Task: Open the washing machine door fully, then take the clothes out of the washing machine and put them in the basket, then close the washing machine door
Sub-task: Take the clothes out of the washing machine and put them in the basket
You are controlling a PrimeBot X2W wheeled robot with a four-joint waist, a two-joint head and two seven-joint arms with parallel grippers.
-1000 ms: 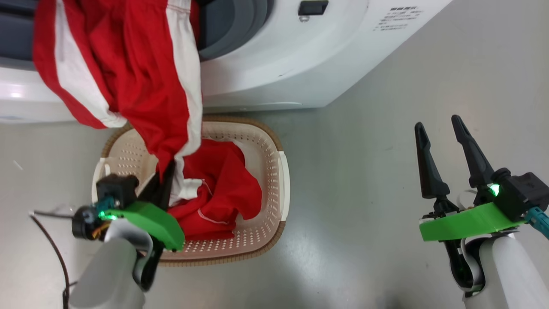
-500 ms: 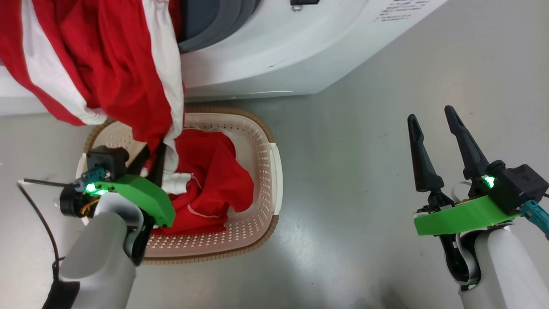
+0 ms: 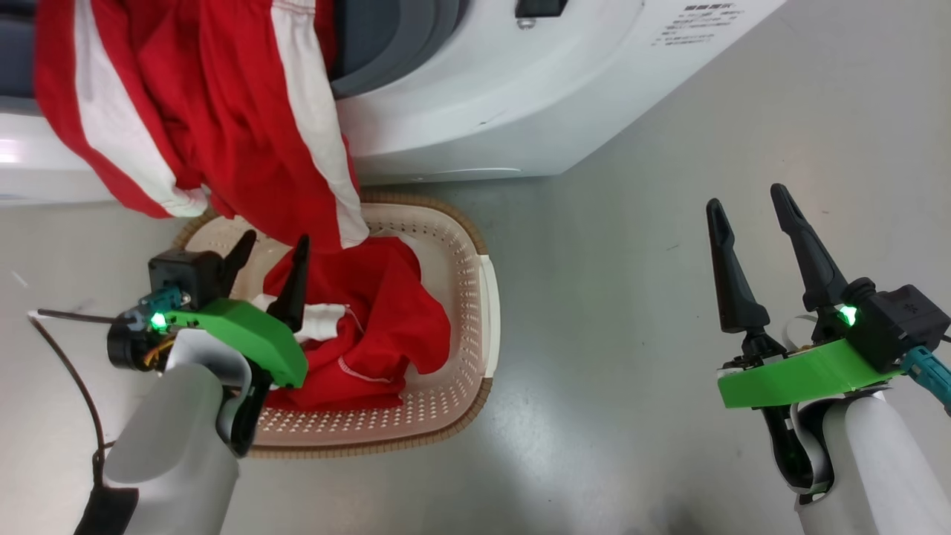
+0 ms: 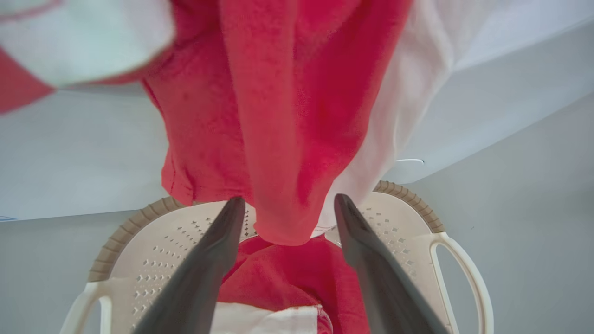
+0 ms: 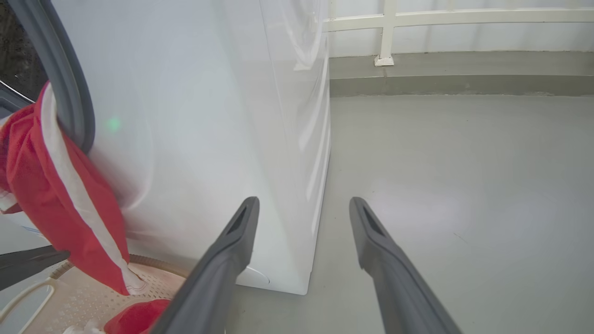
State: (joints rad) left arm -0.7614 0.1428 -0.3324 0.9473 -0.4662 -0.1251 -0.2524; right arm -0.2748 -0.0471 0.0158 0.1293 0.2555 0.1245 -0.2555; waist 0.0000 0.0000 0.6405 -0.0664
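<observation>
**Item: clothes, two pieces.**

1. Hanging garment (image 3: 215, 111). Bright red soft fabric with broad white stripes along its length and white stitched trim at the upper edge. It drapes out of the washing machine (image 3: 483, 89) mouth, over the grey gasket (image 3: 401, 37). Location: above and ahead of the left gripper (image 3: 275, 239). In the left wrist view its lower end (image 4: 278, 185) hangs between the two fingertips; contact cannot be judged.
2. Heaped garment (image 3: 379, 319). Same red, crumpled, with a white band and white hem seam. Location: inside the basket (image 3: 487, 312), beneath and just beyond the left gripper's fingers.

**Container:** basket, cream perforated plastic with a brown woven-look rim and white side handles. It stands on the grey floor (image 3: 631, 297) against the foot of the machine, directly under the left gripper.

**Tools:**
- Left gripper: jaws spread wide, clamping nothing.
- Right gripper (image 3: 747, 199): jaws wide and empty, well apart from the basket. Its fingers point at the machine's white side panel (image 5: 185, 116), with the hanging garment off to their left.
</observation>
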